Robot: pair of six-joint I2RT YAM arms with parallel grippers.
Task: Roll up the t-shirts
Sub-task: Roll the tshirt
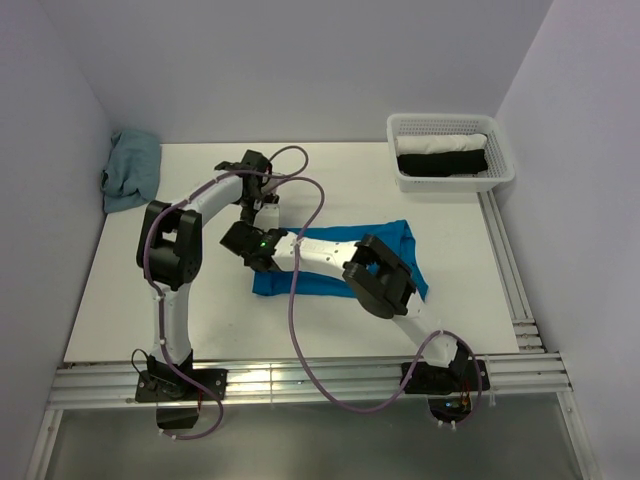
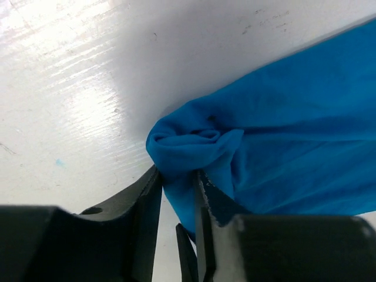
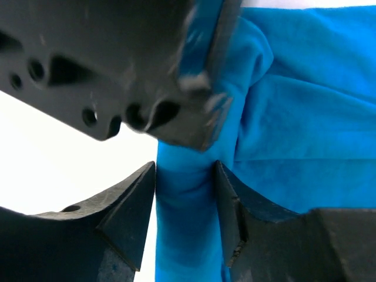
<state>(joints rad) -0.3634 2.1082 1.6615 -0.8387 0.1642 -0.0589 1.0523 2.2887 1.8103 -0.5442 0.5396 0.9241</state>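
Note:
A bright blue t-shirt point(image 1: 400, 245) lies flat in the middle of the white table point(image 1: 200, 320), with its left edge turned into a thick roll point(image 2: 194, 144). Both grippers meet at that left end. My left gripper point(image 2: 178, 182) points down at the roll's end from the far side. Its fingers stand a little apart with the bunched cloth between them. My right gripper point(image 3: 185, 176) reaches in from the right and is closing on the roll point(image 3: 182, 235), with cloth filling the gap between both pads. My arms hide part of the t-shirt in the top view.
A white mesh basket point(image 1: 505, 165) at the back right holds a white roll point(image 1: 440, 145) and a black roll point(image 1: 440, 165). A grey-blue cloth heap point(image 1: 130, 170) lies at the back left by the wall. Metal rails point(image 1: 300, 385) run along the near and right table edges.

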